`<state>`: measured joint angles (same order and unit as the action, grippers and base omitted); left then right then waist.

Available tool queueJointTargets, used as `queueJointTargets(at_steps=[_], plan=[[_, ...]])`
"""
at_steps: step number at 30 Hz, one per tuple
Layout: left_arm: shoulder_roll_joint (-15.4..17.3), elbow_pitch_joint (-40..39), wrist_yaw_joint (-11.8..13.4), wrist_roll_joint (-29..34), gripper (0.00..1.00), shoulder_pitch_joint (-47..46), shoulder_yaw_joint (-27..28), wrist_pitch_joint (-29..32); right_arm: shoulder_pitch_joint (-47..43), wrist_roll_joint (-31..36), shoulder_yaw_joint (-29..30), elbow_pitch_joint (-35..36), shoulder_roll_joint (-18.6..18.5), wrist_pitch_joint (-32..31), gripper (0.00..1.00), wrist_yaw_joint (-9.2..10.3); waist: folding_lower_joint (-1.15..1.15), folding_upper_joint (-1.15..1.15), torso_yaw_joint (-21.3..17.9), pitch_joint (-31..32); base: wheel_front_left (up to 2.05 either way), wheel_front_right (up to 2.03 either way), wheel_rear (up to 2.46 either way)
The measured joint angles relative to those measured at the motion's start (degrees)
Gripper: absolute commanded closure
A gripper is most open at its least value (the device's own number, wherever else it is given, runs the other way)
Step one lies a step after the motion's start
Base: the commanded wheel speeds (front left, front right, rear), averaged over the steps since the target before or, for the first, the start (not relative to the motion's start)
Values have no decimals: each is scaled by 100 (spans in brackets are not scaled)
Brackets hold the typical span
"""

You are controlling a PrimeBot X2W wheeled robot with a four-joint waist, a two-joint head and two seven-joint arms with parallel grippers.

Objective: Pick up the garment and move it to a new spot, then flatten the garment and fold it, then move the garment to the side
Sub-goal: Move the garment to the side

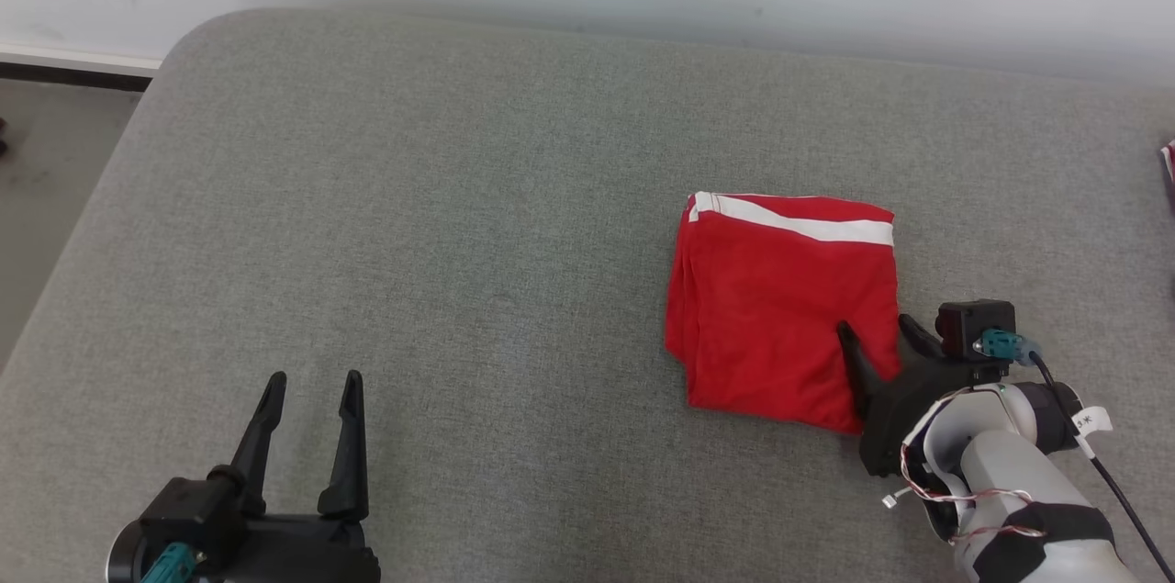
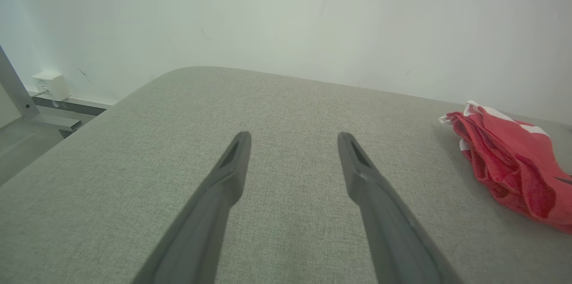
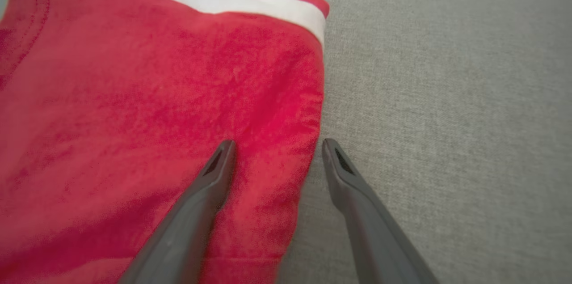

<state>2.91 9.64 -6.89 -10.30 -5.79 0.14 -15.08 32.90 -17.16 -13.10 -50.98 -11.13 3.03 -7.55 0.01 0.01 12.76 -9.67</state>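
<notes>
The garment (image 1: pixel 785 308) looked soft and limp, so you had your right gripper (image 1: pixel 873 323), wide open and empty, astride its right edge.

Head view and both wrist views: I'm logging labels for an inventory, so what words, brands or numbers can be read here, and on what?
No text here can be read.
The white tag on the cable behind the right gripper: dark marks, too small to read.
The white box against the wall: faint label, too blurred to read.
The garment: a white stripe, no print visible.
</notes>
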Motion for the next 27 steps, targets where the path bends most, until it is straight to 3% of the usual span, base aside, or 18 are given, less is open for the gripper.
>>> queueJointTargets(at_steps=[5,7,8,15,22,27], plan=[[-1,11,-1,-7,0,-48,-2,0,256,-288,-164,-504,132,31,0,0,0,0,18,-76,0,0,0],[-1,31,-2,-5,0,-85,7,0,382,-409,-243,-688,164,-47,86,0,-1,-1,-3,-85,0,0,0],[-1,42,-2,-5,0,-90,0,0,446,-538,-342,-769,179,-10,100,0,-1,-1,-25,-83,0,0,0],[-1,24,-11,-7,0,-88,7,0,715,-703,-1125,-767,-77,18,100,-2,0,0,-241,-89,0,0,0],[-1,-96,-19,14,0,-266,-104,-3,1405,-842,-2142,-227,-913,-268,100,-1,0,0,-547,-350,0,0,0],[-1,-225,-26,48,0,-528,-133,-5,2031,-1104,-2557,283,-1646,-455,100,-1,0,0,-791,-708,0,0,0]])
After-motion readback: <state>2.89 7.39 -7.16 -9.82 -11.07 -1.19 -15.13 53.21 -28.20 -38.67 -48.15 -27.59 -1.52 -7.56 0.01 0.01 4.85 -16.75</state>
